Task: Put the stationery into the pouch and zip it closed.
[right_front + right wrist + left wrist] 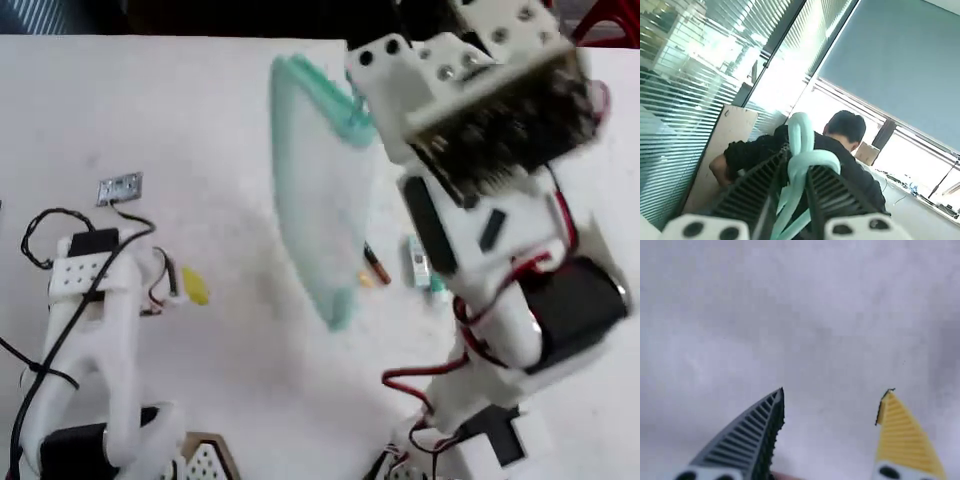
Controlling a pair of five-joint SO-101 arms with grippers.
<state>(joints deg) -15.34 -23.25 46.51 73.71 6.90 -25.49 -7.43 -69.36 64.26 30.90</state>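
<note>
The translucent teal-edged pouch (320, 200) hangs in the air over the middle of the white table (220, 100), held by its upper edge. My right gripper (358, 100) is raised high and shut on that edge; in the right wrist view the teal rim (801, 132) is pinched between the ribbed fingers (760, 185) of the gripper (799, 160), which points up into the room. A brown pencil-like stick (375, 265) and a small teal-and-white item (421, 266) lie on the table below the pouch. My left gripper (835, 391) stands open over bare table, its yellow finger (192, 285) low at the right in the left wrist view.
A small circuit board (120, 187) with a black cable lies at the left, behind the left arm. The right arm's white body and red wires (500, 300) cover the table's right side. Bare tabletop stretches between the two arms.
</note>
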